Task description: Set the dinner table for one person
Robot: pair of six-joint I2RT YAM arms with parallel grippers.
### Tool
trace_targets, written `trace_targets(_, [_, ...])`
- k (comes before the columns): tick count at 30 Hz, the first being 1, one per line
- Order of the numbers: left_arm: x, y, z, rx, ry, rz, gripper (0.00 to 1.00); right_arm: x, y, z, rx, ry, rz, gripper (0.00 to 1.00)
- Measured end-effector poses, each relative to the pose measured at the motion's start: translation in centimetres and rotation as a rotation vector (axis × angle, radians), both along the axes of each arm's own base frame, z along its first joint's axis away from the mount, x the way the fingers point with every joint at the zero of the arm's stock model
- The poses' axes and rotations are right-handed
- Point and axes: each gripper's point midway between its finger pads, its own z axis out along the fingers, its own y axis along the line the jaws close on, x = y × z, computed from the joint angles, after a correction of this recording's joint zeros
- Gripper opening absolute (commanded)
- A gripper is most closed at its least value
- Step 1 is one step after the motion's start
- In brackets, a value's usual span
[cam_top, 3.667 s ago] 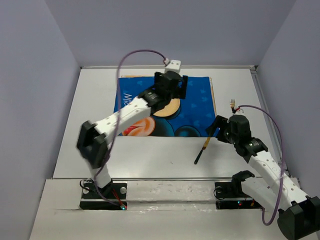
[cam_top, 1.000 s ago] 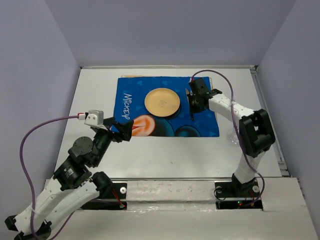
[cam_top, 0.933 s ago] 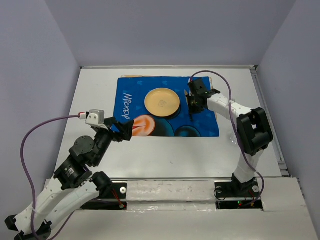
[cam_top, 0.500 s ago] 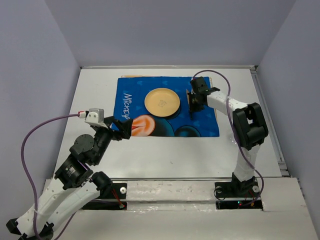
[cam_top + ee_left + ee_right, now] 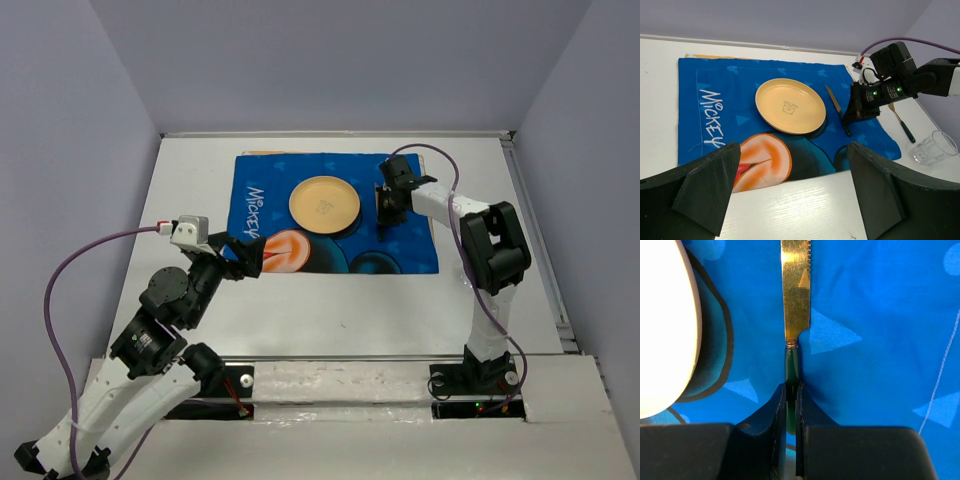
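- dinner table (image 5: 330, 310): white top with a thin metal rim, fills the floor of the overhead view; both arm bases sit at its near edge.
- Readable text: only "Mickey" in white along the left side of the blue placemat (image 5: 410, 245), which lies on the far-centre table. The yellow plate (image 5: 324, 204) has a small centre emblem, too small to read.
- knife (image 5: 796, 290): on the mat just right of the plate, gold serrated blade pointing to the far edge, dark green handle.
- right gripper (image 5: 791, 390): clamped on the knife handle just below the blade.
- Overhead view: the gripper body hides part of the knife; the wrist views show it more clearly.
- Left wrist view only: fork (image 5: 902, 122) with a green handle on bare table right of the mat, and a clear glass (image 5: 932, 148) near it. The glass is only a faint shape from overhead.
- Right arm: elbow raised, forearm reaching far-left, wrist pitched down onto the mat.
- left gripper (image 5: 248, 258): jaws spread wide, nothing in them, at the mat's near-left corner. Arm folded back over its base, camera aimed at the plate.
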Motion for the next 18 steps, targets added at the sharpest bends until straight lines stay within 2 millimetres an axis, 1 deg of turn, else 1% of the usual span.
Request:
trace_targets(3, [0.02,0.01,0.0,0.0,0.0,0.0,0.99,0.01,0.06,-0.47,0.002,0.01,-0.008,0.0])
trace_targets(7, [0.06,-0.06,-0.05,0.001,0.002,-0.005,0.99,0.07,0.1,-0.48,0.005,0.011,-0.014,0.0])
trace_targets(9, [0.15,-0.07,-0.06,0.002,0.003,-0.005,0.99,0.21,0.15,-0.33,0.006,0.006,-0.015,0.09])
trace_targets(10, [0.17,-0.07,-0.05,0.002,0.002,-0.005,0.99,0.32,0.19,-0.21,0.007,0.003,-0.015,0.22])
trace_targets(13, [0.22,-0.05,0.06,-0.001,-0.002,-0.005,0.99,0.5,0.18,-0.07,0.009,-0.003,-0.027,0.43])
trace_targets(14, [0.22,-0.07,0.09,-0.001,-0.003,-0.007,0.99,0.54,0.16,-0.06,0.007,-0.004,-0.027,0.52])
trace_targets(15, [0.24,-0.07,0.14,-0.002,-0.005,-0.008,0.99,0.56,0.14,-0.06,0.007,-0.005,-0.028,0.54])
trace_targets(16, [0.23,-0.11,0.19,-0.003,-0.007,-0.011,0.99,0.58,0.15,-0.05,0.008,-0.006,-0.033,0.59])
trace_targets(18, [0.23,-0.14,0.22,-0.004,-0.008,-0.013,0.99,0.59,0.11,-0.06,0.006,-0.006,-0.033,0.6])
